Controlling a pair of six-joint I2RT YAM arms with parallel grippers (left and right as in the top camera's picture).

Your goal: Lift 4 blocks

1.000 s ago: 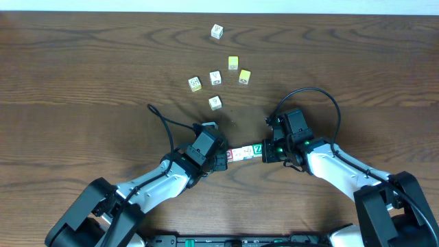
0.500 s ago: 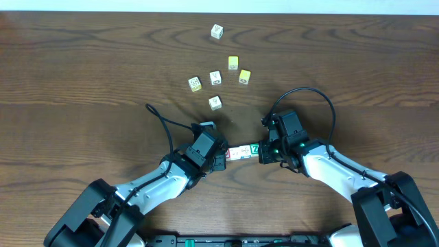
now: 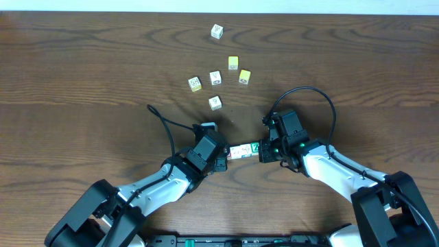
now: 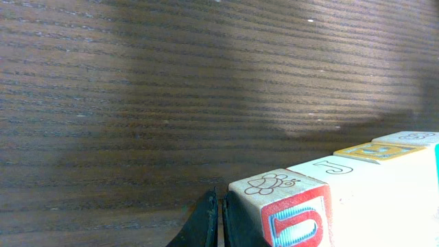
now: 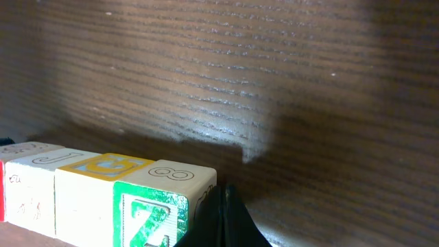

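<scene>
Four blocks form one straight row between my two grippers. In the left wrist view the red-faced block is the near end, with white-faced blocks behind it. In the right wrist view the green block with a white Z is the near end. My left gripper is shut, and its fingers press against the red block's side. My right gripper is shut too, its tips against the Z block. Nothing sits between either pair of jaws. The row's shadow falls right next to it on the wood.
Several loose cubes lie farther back: white ones and yellow-faced ones. A black cable trails from the left arm. Another cable loops over the right arm.
The row and both grippers have barely moved. Both grippers stay shut against the row's ends.
</scene>
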